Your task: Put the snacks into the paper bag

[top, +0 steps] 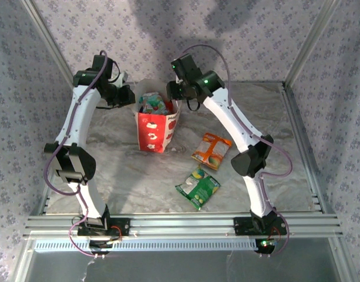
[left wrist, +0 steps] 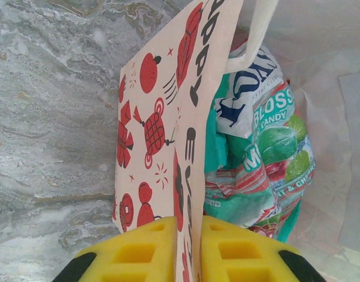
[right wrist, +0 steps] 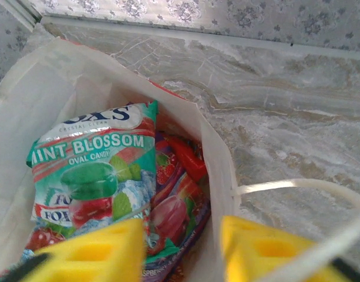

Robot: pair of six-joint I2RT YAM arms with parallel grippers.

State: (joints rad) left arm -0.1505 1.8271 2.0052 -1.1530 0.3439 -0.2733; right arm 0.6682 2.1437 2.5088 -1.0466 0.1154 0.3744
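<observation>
Checking the feeds: the paper bag (top: 155,129) stands upright toward the table's (top: 109,170) far edge, roughly mid-width. My left claw (left wrist: 190,238) is slightly open around the bag's left wall, with the paper between the yellow fingers. The right claw (right wrist: 182,238) is closing, jaws part open and straddling the right wall, one finger inside and one outside. The teal packet (right wrist: 91,170) sits on top inside the bag, with the purple packet (right wrist: 180,211) under it. The orange packet (top: 212,150) and green packet (top: 198,187) lie flat on the table right of the bag, green closer to the near edge.
</observation>
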